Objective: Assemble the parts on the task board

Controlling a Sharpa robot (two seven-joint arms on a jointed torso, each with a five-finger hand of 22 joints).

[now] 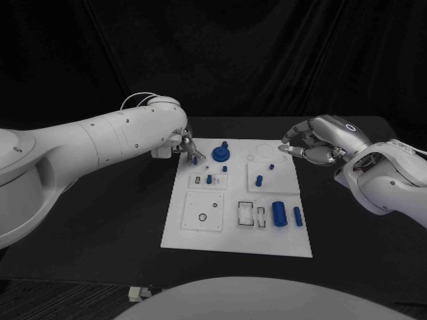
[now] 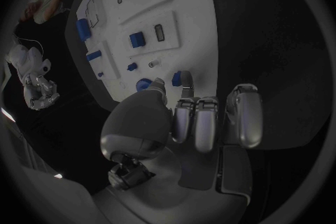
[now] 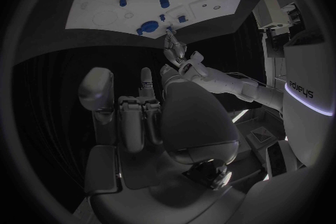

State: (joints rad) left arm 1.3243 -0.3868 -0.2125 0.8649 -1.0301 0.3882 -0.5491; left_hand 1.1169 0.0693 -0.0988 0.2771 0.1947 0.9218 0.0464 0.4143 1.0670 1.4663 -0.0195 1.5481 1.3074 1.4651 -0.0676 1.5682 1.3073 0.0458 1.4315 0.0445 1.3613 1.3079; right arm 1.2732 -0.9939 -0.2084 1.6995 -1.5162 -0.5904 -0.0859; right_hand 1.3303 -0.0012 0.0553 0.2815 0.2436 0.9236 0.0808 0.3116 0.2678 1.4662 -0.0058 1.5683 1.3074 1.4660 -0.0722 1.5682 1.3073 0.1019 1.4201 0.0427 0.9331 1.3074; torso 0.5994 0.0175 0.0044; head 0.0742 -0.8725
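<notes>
Centrally, the white rectangular task board (image 1: 237,227) lies flat on the black table (image 1: 108,220), bearing several small blue plastic parts. The left hand (image 1: 182,146) sits over the board's far left corner; in the left wrist view its silver fingers (image 2: 197,117) lie side by side and curl downward, and a short blue peg (image 2: 177,78) shows just beyond their tips, between fingers and thumb, though whether it is pinched or merely touched cannot be told. Just beside those fingertips, on the board, stands a round blue knob-topped disc (image 1: 220,155), and a little farther from them a small blue peg (image 1: 209,179) stands upright in a raised white block. The right hand (image 1: 315,141) hovers off the board's far right corner, above the table; its fingers (image 3: 141,109) are curled inward together with nothing between them. Nearer these fingers than the left ones, a short blue cylinder (image 1: 259,181) stands in a square white panel. Well apart from both sets of fingers, along the board's near right part, a large blue cylinder (image 1: 279,214) and a slimmer blue rod (image 1: 297,216) lie side by side, next to two black-outlined rectangular recesses (image 1: 251,215).
</notes>
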